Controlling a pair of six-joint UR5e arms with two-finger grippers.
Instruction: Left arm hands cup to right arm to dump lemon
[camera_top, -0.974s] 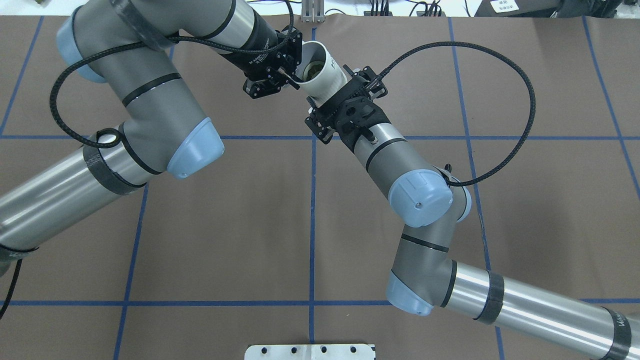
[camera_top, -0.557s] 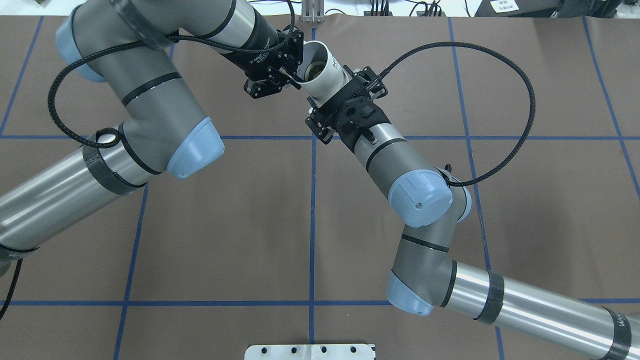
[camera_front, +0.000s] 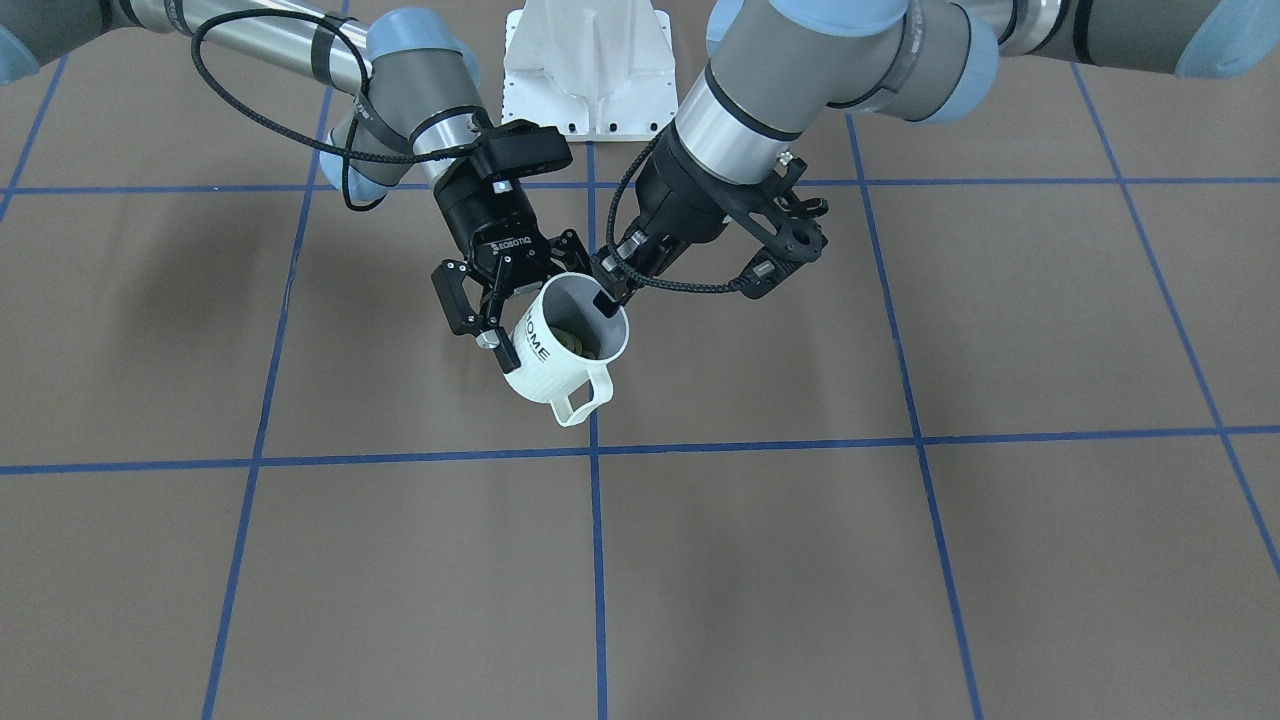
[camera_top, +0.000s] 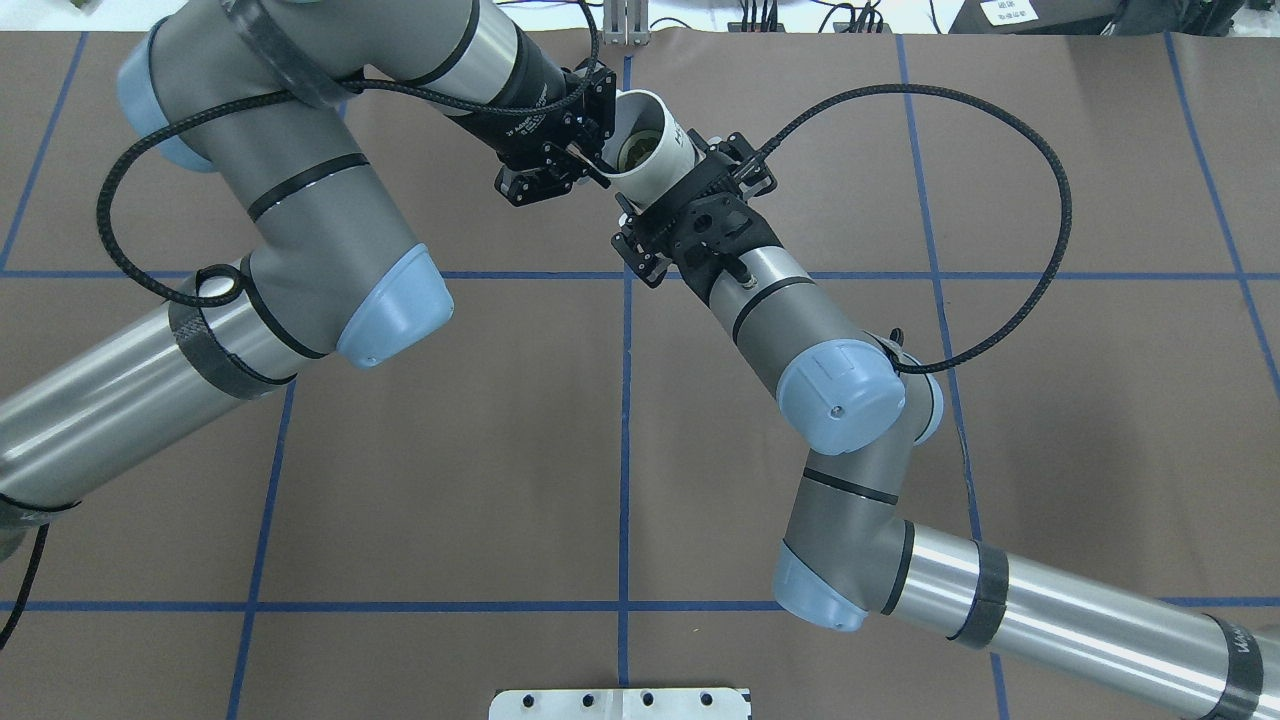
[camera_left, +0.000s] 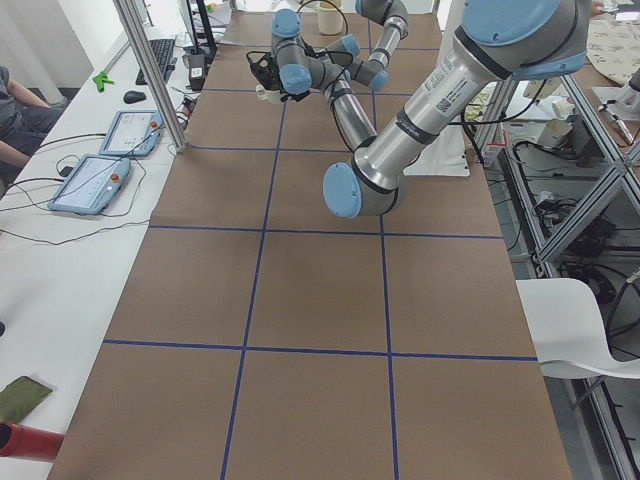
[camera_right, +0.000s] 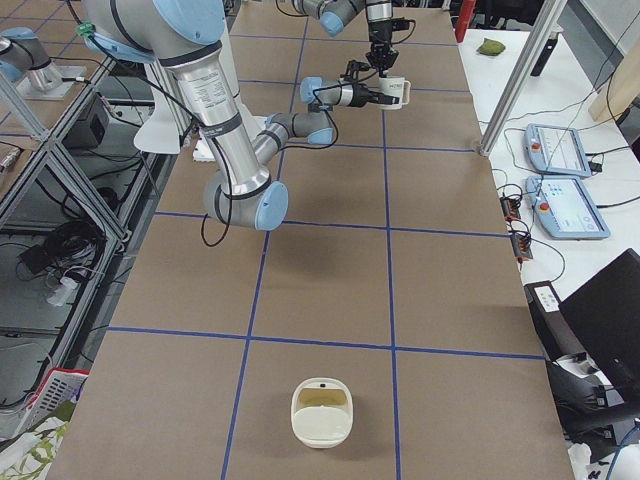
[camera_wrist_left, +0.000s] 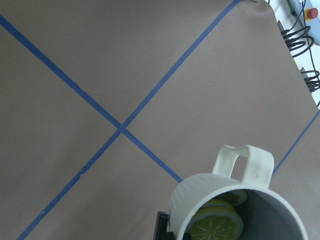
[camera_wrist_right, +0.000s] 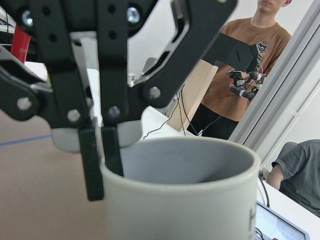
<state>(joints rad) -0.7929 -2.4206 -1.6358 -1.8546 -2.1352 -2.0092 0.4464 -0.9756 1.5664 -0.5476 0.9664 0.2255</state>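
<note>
The white "HOME" cup (camera_front: 555, 375) hangs tilted above the brown table, handle toward the operators' side. My left gripper (camera_front: 607, 300) is shut on the cup's rim, one finger inside and one outside; it also shows in the overhead view (camera_top: 593, 160) and the right wrist view (camera_wrist_right: 102, 165). My right "ROBOTIQ" gripper (camera_front: 530, 315) is open, its jaws standing either side of the cup's body (camera_top: 668, 163). A lemon (camera_wrist_left: 215, 226) slice lies inside the cup, also seen in the overhead view (camera_top: 637, 150). The far right finger is hidden behind the cup.
A white bowl-like container (camera_right: 322, 412) stands on the table far from both arms. The white mounting plate (camera_front: 590, 70) sits at the robot's base. A metal post (camera_right: 520, 70) and tablets (camera_right: 555, 150) line the operators' side, where a person (camera_wrist_right: 240, 85) stands.
My left arm has carried the cup a little to the right, deeper between the right gripper's jaws. The right arm has not moved.
</note>
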